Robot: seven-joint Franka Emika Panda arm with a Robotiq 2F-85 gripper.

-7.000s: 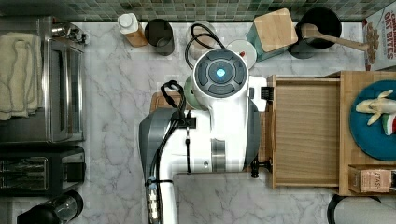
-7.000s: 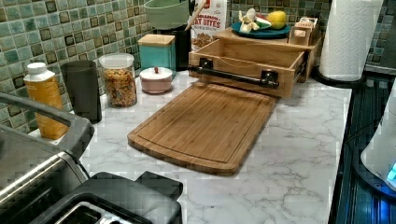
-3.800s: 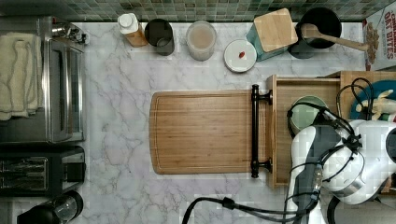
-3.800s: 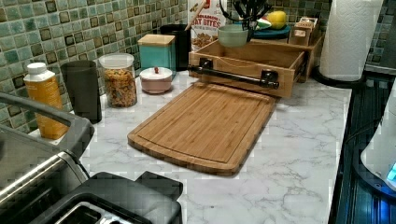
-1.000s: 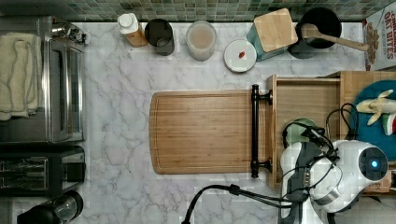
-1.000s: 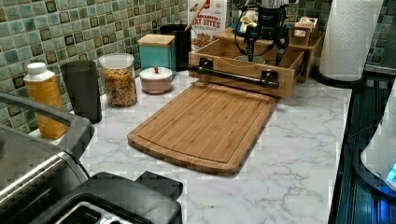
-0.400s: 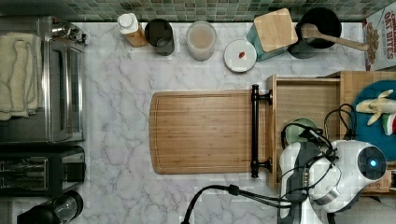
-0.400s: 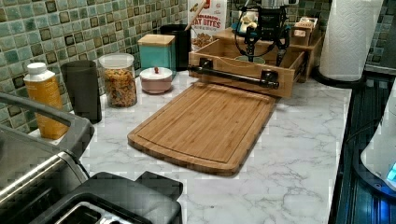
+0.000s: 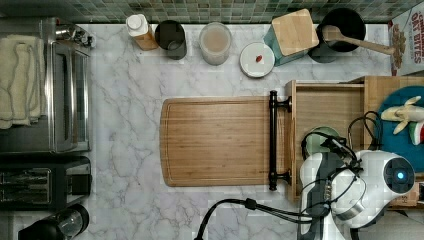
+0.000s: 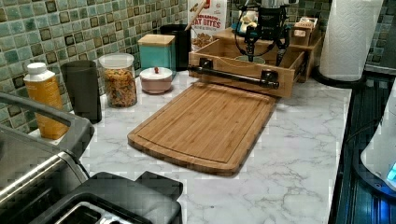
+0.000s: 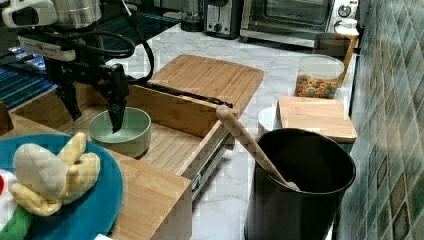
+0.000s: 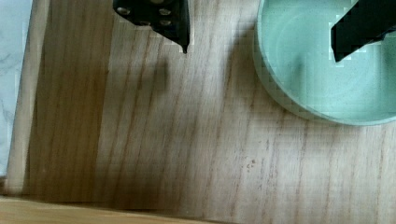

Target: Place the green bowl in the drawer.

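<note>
A white marble counter [image 9: 125,125] with a tiled green wall behind it carries everything here. In the top view, the drawer [image 9: 325,107] stands pulled open just beside the cutting board [image 9: 215,141], its black bar handle [image 9: 273,140] lying along the board's edge, and the long side of the drawer runs parallel to that handle. The green bowl [image 9: 314,142] sits inside the drawer, in the part near the arm, half covered by the white arm body. In the left view, the gripper [image 10: 264,49] hangs over the drawer [image 10: 243,70], behind the handle, and only the rim of the bowl [image 10: 250,59] shows above the front wall. In the right view, the bowl [image 11: 131,129] is pale mint, round, smooth and glossy inside, standing upright with its mouth to the ceiling on the plain wooden bottom. The gripper [image 11: 95,107] has its fingers spread wide: one finger [image 11: 116,107] is above the inside of the bowl, the other stands outside it. In the wrist view, the bowl [image 12: 303,70] rests on the wood grain, and the gripper [image 12: 259,39] holds nothing.
</note>
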